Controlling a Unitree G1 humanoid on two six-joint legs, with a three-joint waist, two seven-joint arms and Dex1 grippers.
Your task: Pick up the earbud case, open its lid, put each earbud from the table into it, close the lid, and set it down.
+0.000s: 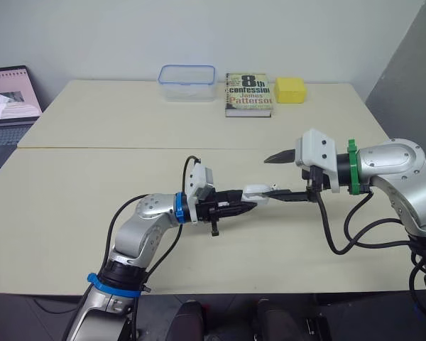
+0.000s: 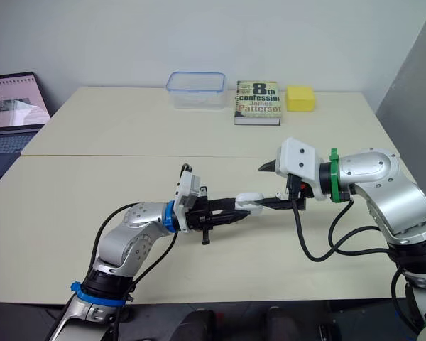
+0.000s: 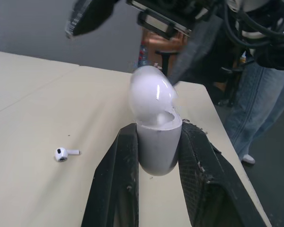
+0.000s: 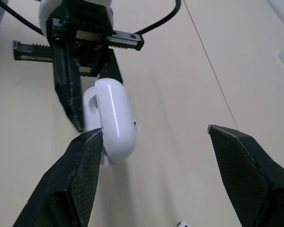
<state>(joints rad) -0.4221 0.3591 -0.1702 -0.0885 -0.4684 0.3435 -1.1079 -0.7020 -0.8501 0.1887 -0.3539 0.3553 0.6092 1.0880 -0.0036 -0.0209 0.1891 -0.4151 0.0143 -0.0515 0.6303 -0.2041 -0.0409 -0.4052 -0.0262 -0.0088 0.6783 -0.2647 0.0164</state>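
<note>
My left gripper (image 1: 246,206) is clenched on the body of the small glossy white earbud case (image 3: 158,149), holding it above the beige table (image 1: 92,185), between the two arms. The right gripper (image 4: 154,132) has its fingers spread wide, one fingertip (image 4: 91,144) against the case's rounded lid (image 3: 150,94). The lid stands partway up on its hinge, with a gap showing at the front. I judge the step in hand is opening the lid. I'd push with that one fingertip along the hinge's arc — gently — with the left clamp firm and low, clear of the lid. A white stemmed earbud (image 3: 65,153) lies on the table, well apart.
</note>
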